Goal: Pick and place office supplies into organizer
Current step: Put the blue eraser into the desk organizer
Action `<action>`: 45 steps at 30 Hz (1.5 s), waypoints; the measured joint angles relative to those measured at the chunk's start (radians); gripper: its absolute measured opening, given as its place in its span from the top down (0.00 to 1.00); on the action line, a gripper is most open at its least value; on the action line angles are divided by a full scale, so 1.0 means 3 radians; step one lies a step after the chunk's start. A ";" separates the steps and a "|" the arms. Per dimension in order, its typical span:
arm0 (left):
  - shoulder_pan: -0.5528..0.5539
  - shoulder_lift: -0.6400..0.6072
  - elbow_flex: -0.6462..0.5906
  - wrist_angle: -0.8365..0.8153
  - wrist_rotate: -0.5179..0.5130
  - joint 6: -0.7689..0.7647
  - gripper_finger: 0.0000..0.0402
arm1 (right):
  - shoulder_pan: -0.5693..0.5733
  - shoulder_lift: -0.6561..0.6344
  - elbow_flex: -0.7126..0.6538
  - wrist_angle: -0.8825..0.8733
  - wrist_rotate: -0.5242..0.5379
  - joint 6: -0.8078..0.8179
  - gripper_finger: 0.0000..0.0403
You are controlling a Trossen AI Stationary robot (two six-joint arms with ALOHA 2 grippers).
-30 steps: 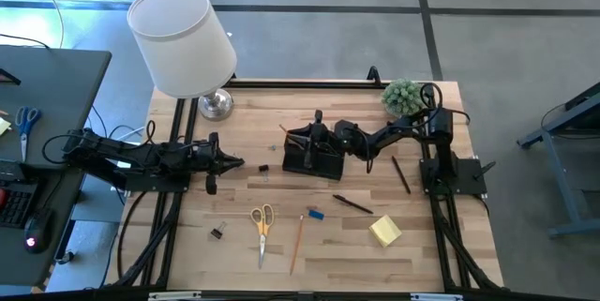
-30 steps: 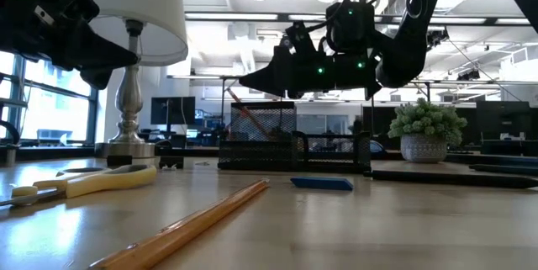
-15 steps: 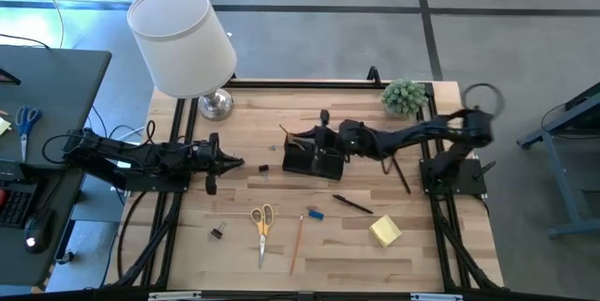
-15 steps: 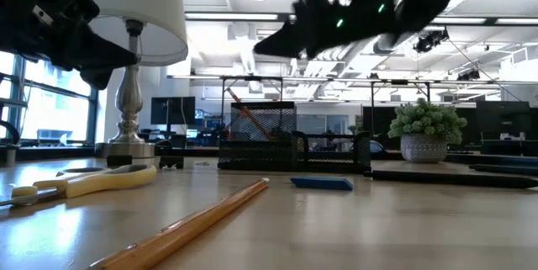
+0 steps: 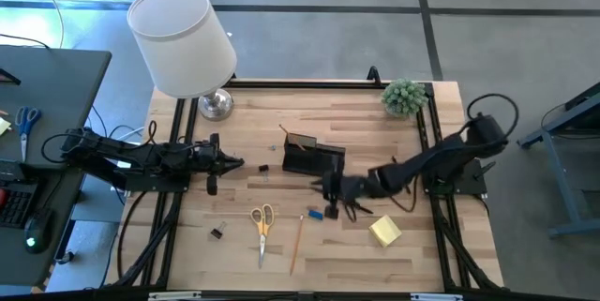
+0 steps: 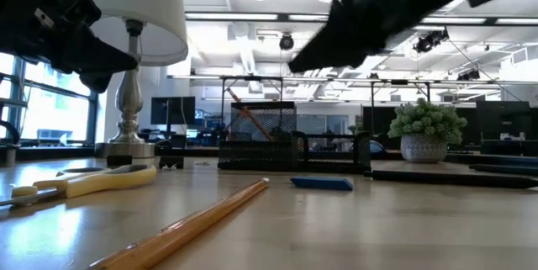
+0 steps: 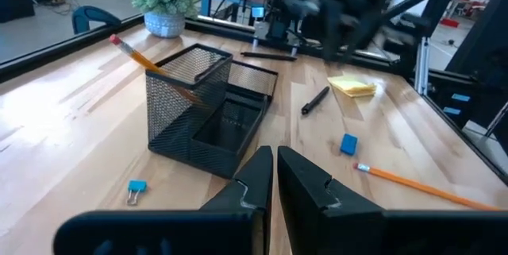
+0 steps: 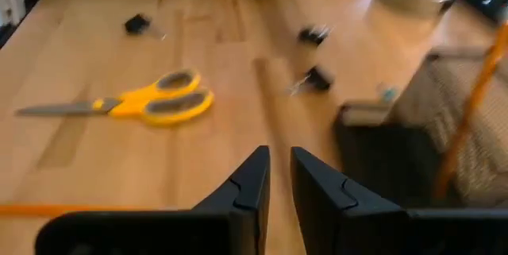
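Since the small blue piece [image 5: 316, 215] and the dark pen [image 5: 353, 204] lie almost under my right claw [image 5: 330, 188], that arm is the one to work from, and the choice between those two is what the coming move turns on. By my reading of the high view the blue piece sits just short of my fingertips and a touch toward the desk's near edge, while the pen lies beneath my wrist, its long axis slanting away behind the claw toward the yellow sticky-note pad [image 5: 384, 232]. The pencil [image 5: 297, 243] runs lengthwise toward the near edge, just beyond the blue piece, and the yellow-handled scissors [image 5: 262, 226] lie farther ahead of the claw, blades pointing to the near edge. My right claw's fingers stand narrow, a slim gap between them, holding nothing. The organizer [image 5: 312, 158] is close beside the claw, on the far side, one pencil already slanting out of it. My left claw [image 5: 240, 161] waits pinched together, well away on the other side of the organizer.
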 joint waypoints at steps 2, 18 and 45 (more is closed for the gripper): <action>0.0000 0.0000 0.0000 0.0002 -0.0055 0.0045 0.97 | 0.0135 0.0124 0.0000 0.0014 0.0037 0.0216 0.89; 0.0000 0.0000 0.0000 0.0490 -0.0121 0.0555 0.97 | 0.0808 0.0955 0.0000 0.0248 0.0687 0.1114 0.55; 0.0000 0.0000 0.0000 0.0598 -0.0147 0.0849 0.97 | 0.0866 0.1118 0.0000 0.0244 0.0826 0.1352 0.71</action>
